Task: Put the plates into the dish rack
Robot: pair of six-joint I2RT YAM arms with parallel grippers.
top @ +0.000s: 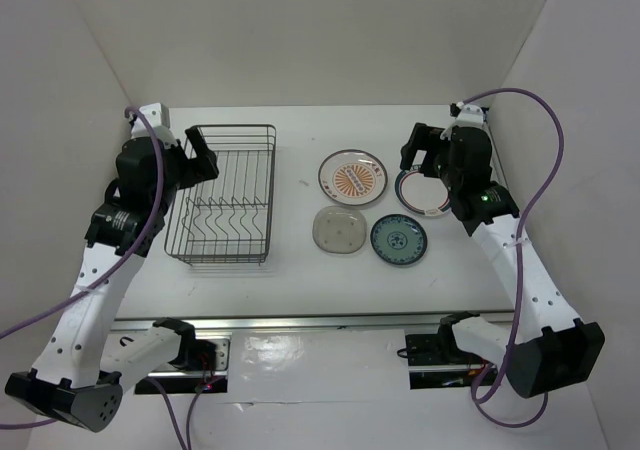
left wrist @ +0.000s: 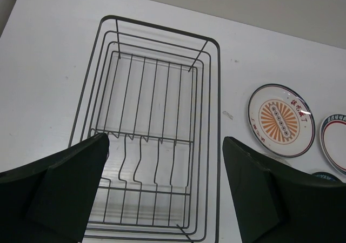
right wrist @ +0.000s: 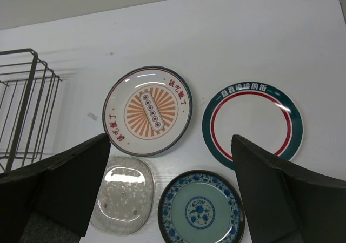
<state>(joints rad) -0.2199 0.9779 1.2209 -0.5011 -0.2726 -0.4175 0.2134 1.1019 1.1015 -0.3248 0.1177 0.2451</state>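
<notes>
The dark wire dish rack (top: 272, 190) stands on the left of the table with nothing in it. Four plates lie flat to its right: orange sunburst (top: 353, 177), dark-rimmed white (top: 428, 202), translucent grey (top: 338, 230) and teal-blue patterned (top: 399, 240). My left gripper (top: 200, 155) is open and empty above the rack's far left side. The left wrist view looks down into the rack (left wrist: 218, 119) between the spread jaws of the left gripper (left wrist: 165, 140). My right gripper (top: 420, 155) is open and empty above the dark-rimmed plate's far edge. In the right wrist view, the right gripper (right wrist: 170, 139) hovers over all four plates.
White walls close in the table on the left, back and right. The right wrist view shows the sunburst plate (right wrist: 147, 110), dark-rimmed plate (right wrist: 251, 123), translucent plate (right wrist: 124, 200), teal plate (right wrist: 200, 210) and the rack's corner (right wrist: 27, 108). Purple cables trail from both arms.
</notes>
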